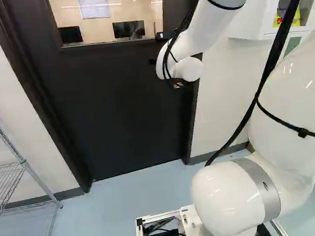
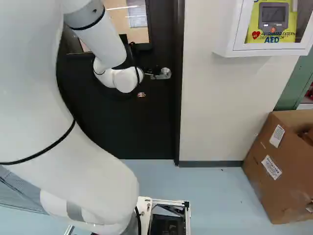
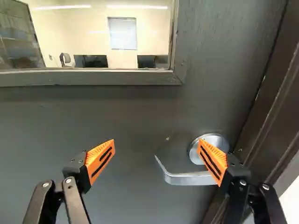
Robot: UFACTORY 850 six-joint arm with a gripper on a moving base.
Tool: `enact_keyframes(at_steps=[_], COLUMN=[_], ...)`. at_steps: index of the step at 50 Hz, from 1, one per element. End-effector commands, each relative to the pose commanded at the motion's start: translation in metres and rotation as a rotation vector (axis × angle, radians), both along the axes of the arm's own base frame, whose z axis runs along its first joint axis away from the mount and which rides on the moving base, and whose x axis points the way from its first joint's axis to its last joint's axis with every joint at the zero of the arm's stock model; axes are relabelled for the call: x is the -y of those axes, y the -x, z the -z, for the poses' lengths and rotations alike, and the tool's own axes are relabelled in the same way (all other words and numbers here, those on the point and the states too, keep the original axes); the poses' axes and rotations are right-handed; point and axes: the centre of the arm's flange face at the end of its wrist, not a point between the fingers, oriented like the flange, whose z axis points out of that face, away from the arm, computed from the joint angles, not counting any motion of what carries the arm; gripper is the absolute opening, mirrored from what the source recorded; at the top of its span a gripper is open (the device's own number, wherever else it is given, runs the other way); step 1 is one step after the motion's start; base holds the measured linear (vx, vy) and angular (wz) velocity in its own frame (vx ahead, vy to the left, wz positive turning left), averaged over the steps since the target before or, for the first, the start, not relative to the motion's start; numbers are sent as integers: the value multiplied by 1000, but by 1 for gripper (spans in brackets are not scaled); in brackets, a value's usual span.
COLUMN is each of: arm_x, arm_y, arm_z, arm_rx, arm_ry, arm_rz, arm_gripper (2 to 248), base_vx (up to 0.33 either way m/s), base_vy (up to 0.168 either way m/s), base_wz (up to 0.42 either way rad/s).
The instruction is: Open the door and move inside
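Door [image 1: 117, 111] stands shut ahead of us; our gripper [image 2: 141, 94] has its jaws wide apart near the right-side lever handle [image 3: 189, 178].

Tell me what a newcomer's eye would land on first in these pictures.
Probably the big white arm, looming at the right of the left base view before a dark door. In the wrist view, the bright orange pads of the open gripper stand out, one overlapping the silver handle. The white wall cabinet, upper right in the right base view, might come next.
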Motion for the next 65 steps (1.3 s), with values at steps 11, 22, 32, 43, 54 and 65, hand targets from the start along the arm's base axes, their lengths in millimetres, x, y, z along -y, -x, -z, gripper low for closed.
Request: enact_keyframes(at_steps=[11, 22, 32, 43, 54, 65], arm_x=[0, 0, 0, 0, 0, 0], arm_y=[-1, -1, -2, -3, -4, -5], arm_z=[11, 23, 33, 45, 56, 68], arm_rx=[-24, -49, -72, -97, -122, -147], arm_ry=[0, 0, 1, 1, 1, 1], arm_rz=[0, 0, 0, 0, 0, 0], arm_gripper=[247, 247, 247, 247, 247, 247], base_vx=[0, 0, 0, 0, 0, 0], base_vy=[0, 0, 0, 0, 0, 0], base_wz=[0, 0, 0, 0, 0, 0])
